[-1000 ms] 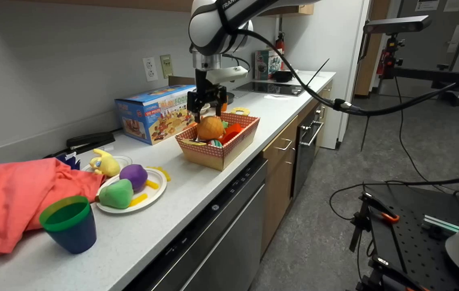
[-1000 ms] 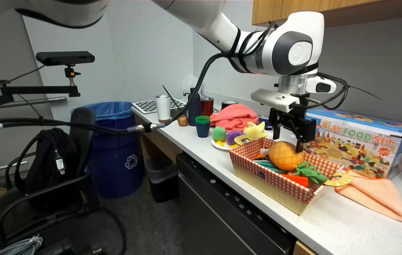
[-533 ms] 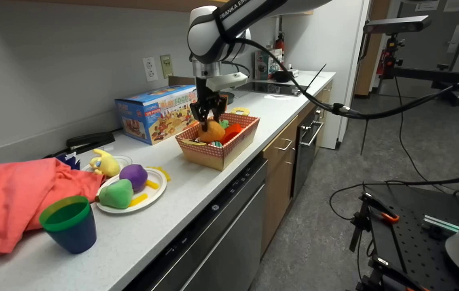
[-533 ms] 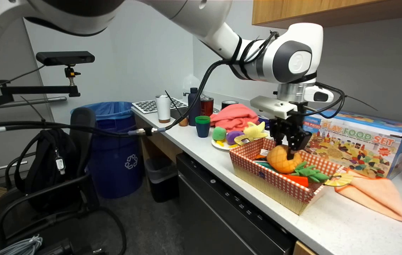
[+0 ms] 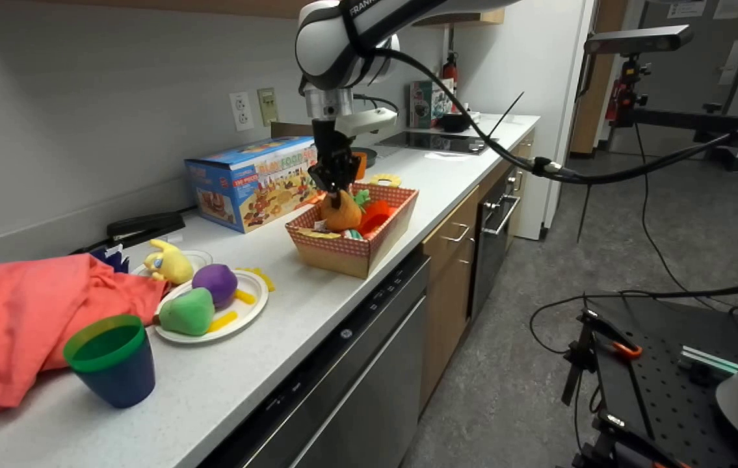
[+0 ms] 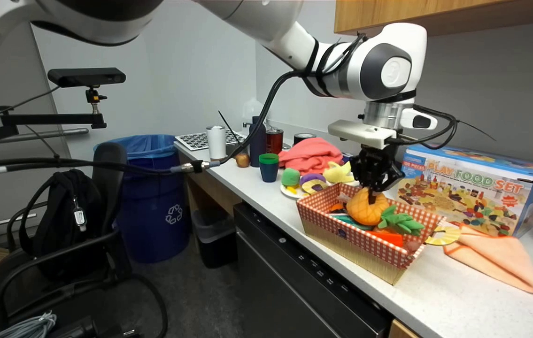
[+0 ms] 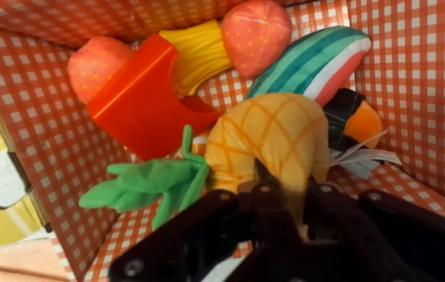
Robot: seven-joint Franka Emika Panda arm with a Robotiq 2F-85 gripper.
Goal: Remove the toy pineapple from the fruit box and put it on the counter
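The toy pineapple (image 6: 363, 210), yellow-orange with a cross-hatched pattern and green leaves, is inside the fruit box (image 6: 351, 244) in both exterior views. This box has red-and-white checked lining and tan outer walls, and it stands on the counter (image 6: 473, 300) near the front edge. My gripper (image 7: 286, 174) is shut on the pineapple's body, with a fold of its cloth pinched between the fingers. In the wrist view the green leaves (image 7: 148, 184) point left of the grip. The pineapple's underside is hidden among the other toys.
Beside the pineapple in the box lie a red fries holder (image 7: 136, 109), a watermelon slice (image 7: 308, 62) and toy strawberries (image 7: 257, 37). Behind the box stands a blue printed carton (image 5: 251, 182). A plate (image 5: 255, 312) with toy fruits and a cup (image 5: 115, 370) share the counter.
My gripper came down onto the pineapple, shut on it and has risen a little. The box has shifted slightly towards the counter's front edge, and the pineapple has moved with the gripper.
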